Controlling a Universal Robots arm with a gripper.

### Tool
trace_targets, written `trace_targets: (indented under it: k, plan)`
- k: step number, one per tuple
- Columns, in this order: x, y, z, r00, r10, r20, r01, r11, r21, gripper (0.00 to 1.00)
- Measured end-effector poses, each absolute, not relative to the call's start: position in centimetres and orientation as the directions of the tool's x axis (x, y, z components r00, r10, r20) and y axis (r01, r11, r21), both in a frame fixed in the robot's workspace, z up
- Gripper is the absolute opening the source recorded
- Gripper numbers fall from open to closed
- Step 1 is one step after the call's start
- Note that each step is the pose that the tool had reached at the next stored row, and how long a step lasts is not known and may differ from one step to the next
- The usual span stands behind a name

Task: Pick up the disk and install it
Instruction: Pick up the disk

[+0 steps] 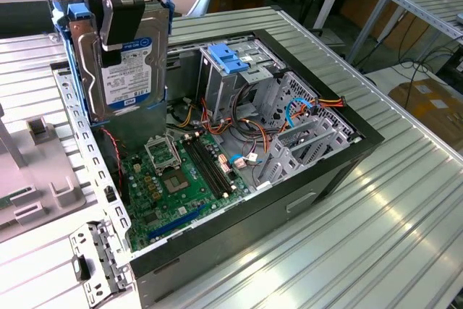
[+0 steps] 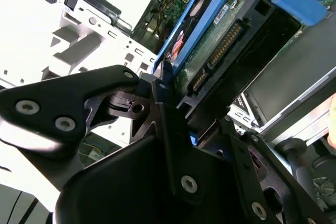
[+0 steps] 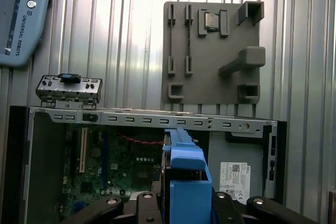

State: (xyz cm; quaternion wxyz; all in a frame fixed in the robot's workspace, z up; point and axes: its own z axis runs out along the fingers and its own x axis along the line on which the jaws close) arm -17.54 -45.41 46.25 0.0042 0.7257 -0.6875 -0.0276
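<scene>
Hand [image 1: 112, 37] clamps disk [image 1: 129, 77], upright above open case [image 1: 318, 179] at exterior view's left. Exterior view: metal label face, blue rails. Second wrist view: connector row [image 2: 220, 51]. First wrist view: grey fixture plate [image 3: 210, 51] on bench [image 3: 131, 24].

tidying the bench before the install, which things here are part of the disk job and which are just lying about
In the job: the disk, gripped upright in the claw; open computer case below it.
Lying about: grey fixture plate; teach pendant.
</scene>
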Motion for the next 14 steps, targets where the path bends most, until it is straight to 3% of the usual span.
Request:
trace_targets:
  k: [14]
  plan:
    - [-16.1, -45.4, 46.2, 0.053, -0.998, -0.034, -0.998, -0.055, 0.044, 0.37]
